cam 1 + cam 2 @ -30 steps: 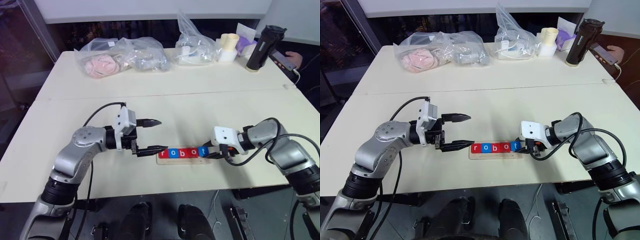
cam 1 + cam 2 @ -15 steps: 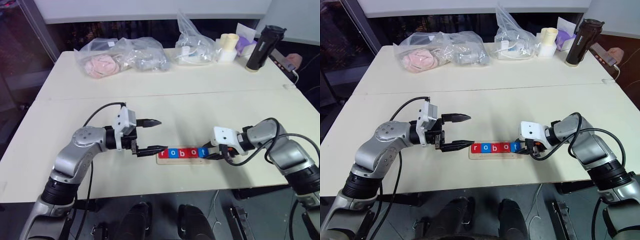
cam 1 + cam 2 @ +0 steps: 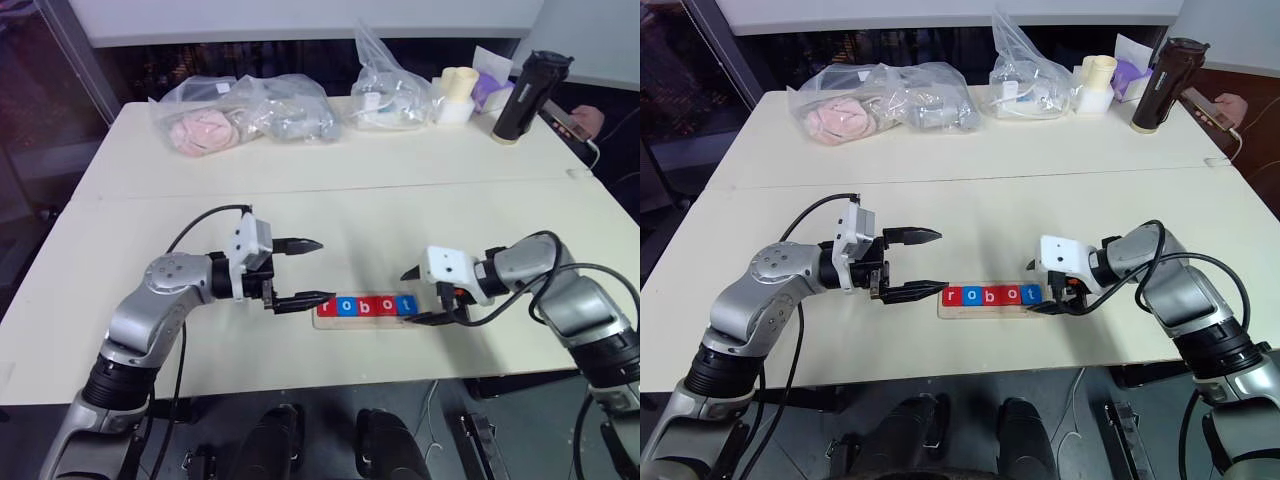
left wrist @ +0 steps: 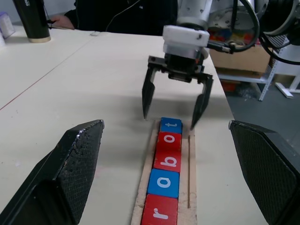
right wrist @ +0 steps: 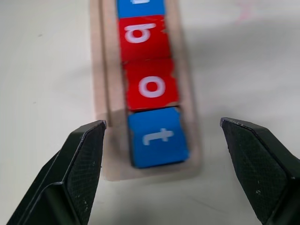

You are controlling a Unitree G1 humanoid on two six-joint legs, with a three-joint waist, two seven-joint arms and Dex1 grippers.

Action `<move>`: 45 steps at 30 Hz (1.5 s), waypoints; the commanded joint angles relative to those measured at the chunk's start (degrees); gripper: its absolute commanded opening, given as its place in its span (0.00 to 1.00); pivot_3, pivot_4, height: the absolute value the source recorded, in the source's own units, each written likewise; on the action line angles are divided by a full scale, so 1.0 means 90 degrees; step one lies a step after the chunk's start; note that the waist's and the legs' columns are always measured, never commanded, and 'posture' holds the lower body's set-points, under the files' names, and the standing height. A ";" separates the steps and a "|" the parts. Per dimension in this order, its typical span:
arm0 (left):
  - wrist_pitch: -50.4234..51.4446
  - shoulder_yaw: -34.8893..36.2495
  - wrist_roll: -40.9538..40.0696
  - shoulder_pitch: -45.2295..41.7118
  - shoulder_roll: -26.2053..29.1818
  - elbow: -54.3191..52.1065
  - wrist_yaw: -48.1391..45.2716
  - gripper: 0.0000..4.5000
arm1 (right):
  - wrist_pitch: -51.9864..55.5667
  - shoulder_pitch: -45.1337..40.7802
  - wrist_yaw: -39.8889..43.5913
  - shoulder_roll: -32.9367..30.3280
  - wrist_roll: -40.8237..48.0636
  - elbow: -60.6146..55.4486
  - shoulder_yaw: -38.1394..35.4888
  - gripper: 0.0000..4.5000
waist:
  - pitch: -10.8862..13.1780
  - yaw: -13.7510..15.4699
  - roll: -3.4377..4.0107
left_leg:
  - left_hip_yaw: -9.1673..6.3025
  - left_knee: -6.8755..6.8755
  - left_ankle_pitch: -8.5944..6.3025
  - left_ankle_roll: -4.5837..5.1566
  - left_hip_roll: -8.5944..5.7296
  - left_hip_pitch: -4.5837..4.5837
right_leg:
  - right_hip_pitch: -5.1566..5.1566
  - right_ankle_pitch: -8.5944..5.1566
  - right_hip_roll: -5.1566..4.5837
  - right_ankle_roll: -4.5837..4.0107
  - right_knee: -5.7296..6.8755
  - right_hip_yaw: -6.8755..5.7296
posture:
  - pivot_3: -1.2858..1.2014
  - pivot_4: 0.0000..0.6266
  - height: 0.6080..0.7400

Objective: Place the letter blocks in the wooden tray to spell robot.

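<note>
The wooden tray (image 3: 366, 322) lay near the front edge of the table (image 3: 330, 205), holding the letter blocks (image 3: 364, 306) in one row that read r, o, b, o, t; red r, blue o, red b, red o, blue t; the right gripper (image 3: 420, 296) stood at the t end with its fingers spread wide, one on each side of the tray, gripping nothing; the left gripper (image 3: 308, 272) hung at the r end, fingers also wide apart and empty; farther back lay plastic bags (image 3: 245, 112) and a dark bottle (image 3: 523, 95).
</note>
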 commanded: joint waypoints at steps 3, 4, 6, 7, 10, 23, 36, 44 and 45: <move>-0.0049 0.0083 -0.0103 -0.0047 0.0018 -0.0158 -0.0029 1.00 | -0.0294 -0.0088 -0.0286 -0.0263 -0.0074 0.0283 -0.0405 0.89 | 0.0000 -0.0005 0.0000 | 0.0000 0.0000 0.0000 0.0000 -0.0001 0.0000 | 0.0000 -0.0001 0.0000 -0.0001 0.0000 0.0000 | 0.52 0.24 0.98; -0.0047 0.0077 -0.0103 -0.0049 0.0015 -0.0160 -0.0031 1.00 | -0.0325 -0.0108 -0.0324 -0.0265 -0.0084 0.0367 -0.0422 0.89 | 0.0000 -0.0006 0.0000 | 0.0000 0.0000 0.0000 0.0000 -0.0001 0.0000 | 0.0001 -0.0001 0.0000 -0.0001 0.0000 0.0000 | 0.52 0.24 0.98; -0.0049 0.0070 -0.0103 -0.0053 0.0009 -0.0153 -0.0040 1.00 | -0.0360 -0.0141 -0.0379 -0.0245 -0.0098 0.0484 -0.0430 0.89 | 0.0000 -0.0013 0.0000 | 0.0000 -0.0001 0.0000 0.0000 0.0000 0.0000 | 0.0000 -0.0001 0.0001 -0.0001 0.0000 0.0000 | 0.52 0.24 0.98; -0.0051 0.0068 -0.0102 -0.0056 0.0008 -0.0150 -0.0044 1.00 | -0.0400 -0.0145 -0.0397 -0.0242 -0.0120 0.0520 -0.0415 0.89 | 0.0000 -0.0016 0.0000 | 0.0001 -0.0002 0.0000 0.0000 0.0000 0.0000 | -0.0001 -0.0001 0.0001 -0.0001 0.0001 0.0000 | 0.52 0.24 0.98; -0.0052 0.0069 -0.0098 -0.0070 0.0012 -0.0149 -0.0054 1.00 | -0.0491 -0.0084 -0.0435 -0.0214 -0.0156 0.0542 -0.0361 0.89 | 0.0000 -0.0009 0.0000 | 0.0000 -0.0001 0.0001 0.0000 0.0000 0.0000 | -0.0002 0.0000 0.0001 0.0000 0.0003 0.0000 | 0.52 0.24 0.98; -0.0022 0.0084 -0.0080 -0.0023 0.0051 -0.0169 -0.0023 1.00 | -0.0364 -0.0015 -0.0441 -0.0031 -0.0096 0.0259 -0.0208 0.89 | 0.0000 -0.0009 0.0000 | 0.0000 0.0000 0.0001 0.0001 0.0000 0.0000 | -0.0001 0.0000 0.0001 -0.0001 0.0003 0.0000 | 0.52 0.24 0.98; 0.0013 0.0090 -0.0093 -0.0014 0.0037 -0.0172 0.0045 1.00 | -0.0297 0.0035 -0.0405 -0.0048 -0.0112 0.0112 -0.0211 0.89 | 0.0000 -0.0008 0.0000 | 0.0000 0.0001 0.0001 0.0000 0.0000 0.0000 | -0.0001 0.0000 0.0001 0.0000 0.0004 0.0000 | 0.52 0.24 0.98; 0.0002 0.0079 -0.0098 -0.0020 0.0018 -0.0165 0.0037 1.00 | -0.0311 0.0053 -0.0369 -0.0285 -0.0055 0.0161 -0.0408 0.89 | 0.0000 -0.0007 0.0000 | 0.0000 0.0001 0.0001 0.0000 0.0000 0.0000 | -0.0001 0.0000 0.0001 -0.0001 0.0004 0.0000 | 0.52 0.24 0.98; -0.0003 0.0073 -0.0095 -0.0033 0.0007 -0.0149 0.0035 1.00 | -0.0342 0.0071 -0.0371 -0.0291 -0.0059 0.0193 -0.0410 0.89 | 0.0000 -0.0007 0.0000 | 0.0000 0.0001 0.0001 0.0000 0.0000 0.0001 | 0.0000 -0.0001 0.0001 -0.0001 0.0004 0.0000 | 0.52 0.24 0.98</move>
